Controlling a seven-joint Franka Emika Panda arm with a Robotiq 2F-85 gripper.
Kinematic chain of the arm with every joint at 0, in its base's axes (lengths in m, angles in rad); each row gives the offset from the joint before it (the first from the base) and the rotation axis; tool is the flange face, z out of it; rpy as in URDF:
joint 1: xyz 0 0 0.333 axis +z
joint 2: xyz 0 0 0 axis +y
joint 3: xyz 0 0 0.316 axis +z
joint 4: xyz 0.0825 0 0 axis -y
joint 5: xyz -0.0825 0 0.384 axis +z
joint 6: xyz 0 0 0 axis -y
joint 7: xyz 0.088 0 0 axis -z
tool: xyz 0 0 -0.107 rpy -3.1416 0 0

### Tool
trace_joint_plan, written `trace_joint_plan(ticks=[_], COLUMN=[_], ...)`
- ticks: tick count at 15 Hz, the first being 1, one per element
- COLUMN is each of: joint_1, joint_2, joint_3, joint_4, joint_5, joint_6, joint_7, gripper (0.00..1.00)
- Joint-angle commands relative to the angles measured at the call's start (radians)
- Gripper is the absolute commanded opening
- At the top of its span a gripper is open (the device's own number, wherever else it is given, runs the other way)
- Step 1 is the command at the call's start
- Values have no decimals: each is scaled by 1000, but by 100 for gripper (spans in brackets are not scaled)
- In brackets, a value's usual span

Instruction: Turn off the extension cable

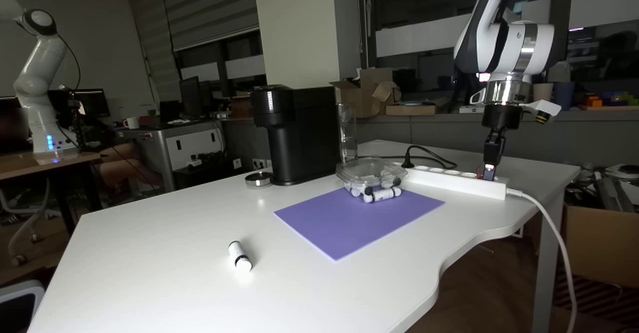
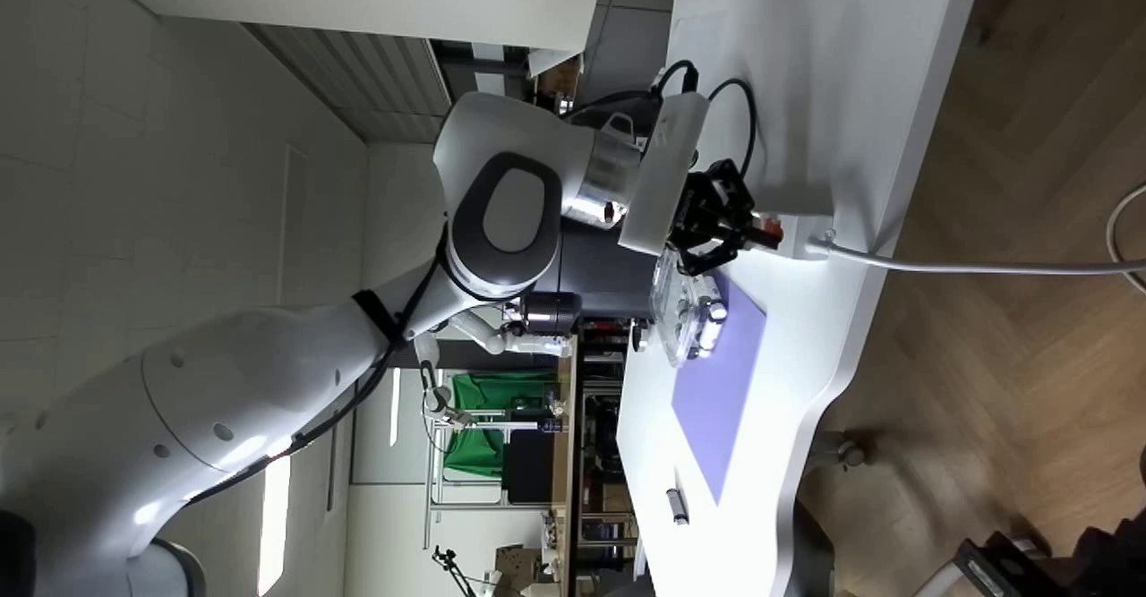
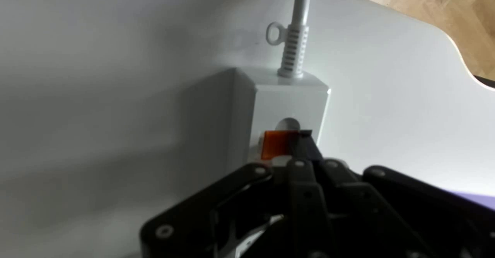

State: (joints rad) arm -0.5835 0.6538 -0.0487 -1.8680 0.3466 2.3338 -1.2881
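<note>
The extension cable [image 1: 452,180] is a long white power strip lying on the white table. Its end shows in an exterior view [image 2: 810,232] and in the wrist view [image 3: 292,97]. A white cord [image 3: 302,2] leaves that end. An orange switch [image 3: 276,144] sits on its top face near the cord end, partly hidden by the fingers. My gripper [image 3: 303,138] points down with its fingertips together, at the right part of the switch. In an exterior view the gripper [image 1: 488,172] reaches down to the strip's top. Whether the tips press the switch I cannot tell.
A black plug [image 1: 408,162] with a black cord is in the strip's far end. A clear container [image 1: 367,170] stands on the purple mat [image 1: 344,228] beside the strip. A black coffee machine [image 1: 312,133] stands behind. A small white cylinder [image 1: 240,257] lies near the front.
</note>
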Motion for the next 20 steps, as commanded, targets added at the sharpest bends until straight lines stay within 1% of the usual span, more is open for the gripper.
trace_joint_plan(ticks=[1, 4, 8, 10, 12, 16, 18, 20], joint_1=[18, 28, 31, 25, 20, 49, 49, 53], joint_2=[80, 78, 64, 48, 21, -48, -75, -96], joint_3=[-21, -25, -21, -9, -1, -29, -28, -31], joint_4=[-13, -50, -85, -88, -80, -63, -63, -67], joint_5=[-29, -41, -44, -32, -19, -45, -42, -41], joint_6=[130, 230, 277, 261, 212, 100, 62, 50], joint_7=[0, 11, 22, 24, 34, 127, 146, 156], gripper=[0, 0, 0, 0, 0, 0, 0, 0])
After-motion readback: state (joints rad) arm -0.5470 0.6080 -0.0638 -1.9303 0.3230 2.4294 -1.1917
